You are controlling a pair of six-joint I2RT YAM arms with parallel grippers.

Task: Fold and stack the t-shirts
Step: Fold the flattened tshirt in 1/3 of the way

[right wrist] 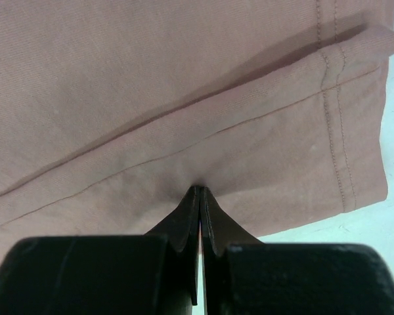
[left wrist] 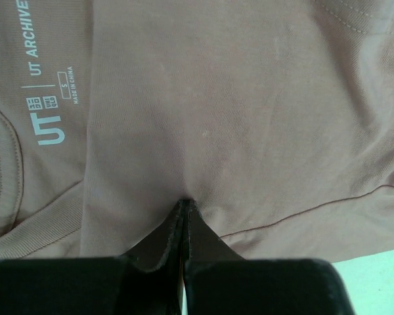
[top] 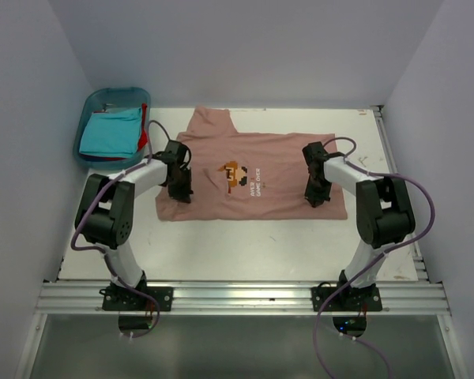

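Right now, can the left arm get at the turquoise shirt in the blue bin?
Probably, though not straight away. Nothing stands between the left arm and the turquoise shirt in the blue bin, but its fingers look pinched shut on the pink shirt, so it must let go first.

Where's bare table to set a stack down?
Best: near strip of table between pink tee and rail. Smaller patch far right, past the right gripper. Far left is crowded: bin, left gripper.
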